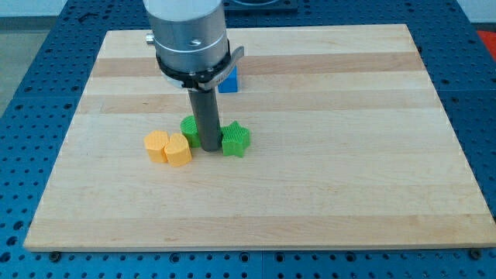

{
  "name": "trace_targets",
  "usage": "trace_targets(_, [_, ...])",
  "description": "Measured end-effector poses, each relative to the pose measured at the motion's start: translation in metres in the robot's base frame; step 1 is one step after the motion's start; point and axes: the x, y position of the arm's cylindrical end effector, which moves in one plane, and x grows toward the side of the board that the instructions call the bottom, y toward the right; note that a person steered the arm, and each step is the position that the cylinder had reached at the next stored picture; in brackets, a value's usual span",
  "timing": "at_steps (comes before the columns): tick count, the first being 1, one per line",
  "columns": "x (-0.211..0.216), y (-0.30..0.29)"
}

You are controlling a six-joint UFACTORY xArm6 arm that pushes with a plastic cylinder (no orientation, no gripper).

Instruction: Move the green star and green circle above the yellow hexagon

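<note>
My tip (209, 147) rests on the board between two green blocks. The green star (235, 139) lies just to the tip's right, touching or nearly touching the rod. The green circle (190, 129) lies just to the tip's left, partly hidden behind the rod. Two yellow blocks sit side by side to the lower left: a yellow hexagon (156, 146) and a yellow heart-like block (177, 150), which almost touches the green circle.
A blue block (228, 80) stands toward the view's top, partly hidden behind the arm's grey housing (189, 35). The wooden board (333, 155) lies on a blue perforated table.
</note>
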Motion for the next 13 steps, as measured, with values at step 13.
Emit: trace_targets(13, [-0.052, 0.005])
